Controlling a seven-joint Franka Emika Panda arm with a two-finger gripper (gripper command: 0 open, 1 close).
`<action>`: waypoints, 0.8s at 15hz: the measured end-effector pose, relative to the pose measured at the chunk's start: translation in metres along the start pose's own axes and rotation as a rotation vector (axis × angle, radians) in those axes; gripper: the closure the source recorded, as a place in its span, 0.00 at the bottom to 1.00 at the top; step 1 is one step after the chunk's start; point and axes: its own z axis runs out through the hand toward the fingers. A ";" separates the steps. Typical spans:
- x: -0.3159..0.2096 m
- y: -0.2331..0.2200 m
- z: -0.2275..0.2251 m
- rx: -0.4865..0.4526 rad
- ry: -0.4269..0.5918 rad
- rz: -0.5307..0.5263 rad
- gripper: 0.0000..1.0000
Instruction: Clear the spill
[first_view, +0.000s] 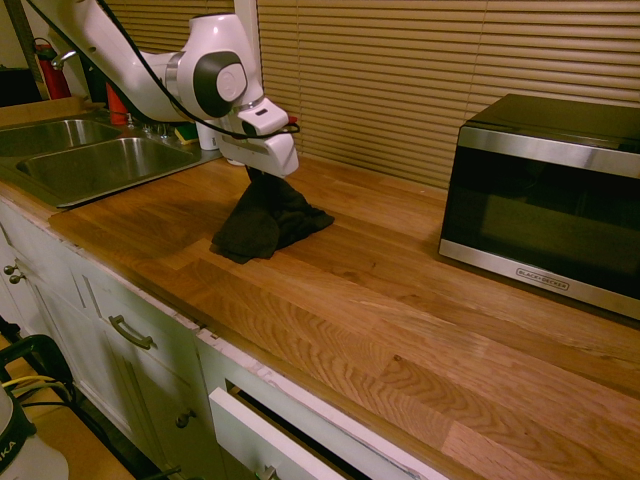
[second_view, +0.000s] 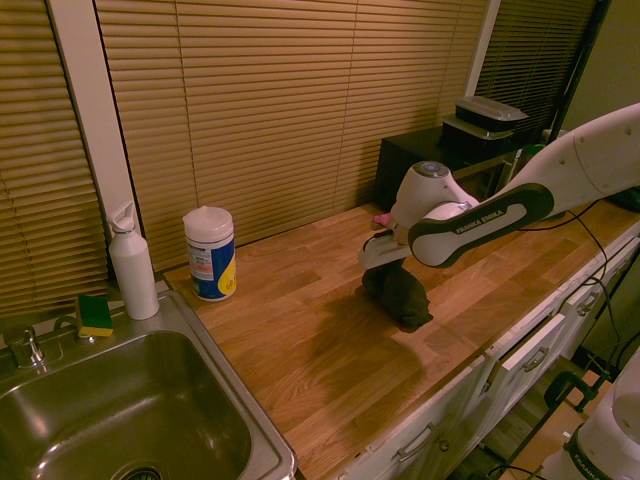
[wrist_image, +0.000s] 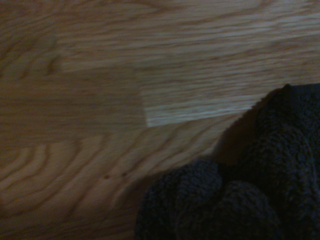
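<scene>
A dark cloth rag (first_view: 268, 222) lies bunched on the wooden counter (first_view: 400, 300), with its top pulled up into a peak. My gripper (first_view: 262, 176) stands straight above it, shut on that peak, and the cloth's lower part rests on the wood. From the other side the rag (second_view: 402, 296) hangs under the gripper (second_view: 386, 268) around the middle of the counter's depth. The wrist view has the rag (wrist_image: 240, 200) close up over bare wood. The spill does not show in any view; whether it lies under the rag I cannot tell.
A steel double sink (first_view: 90, 160) is set into the counter beyond the arm. A microwave (first_view: 550, 200) stands on the other side of the rag. By the sink stand a wipes canister (second_view: 210, 253), a white bottle (second_view: 132, 262) and a sponge (second_view: 95, 315).
</scene>
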 end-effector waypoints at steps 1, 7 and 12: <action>-0.013 -0.007 0.000 0.000 0.001 -0.015 1.00; -0.080 -0.052 -0.003 -0.010 0.003 -0.077 1.00; -0.122 -0.087 -0.002 -0.014 0.015 -0.114 1.00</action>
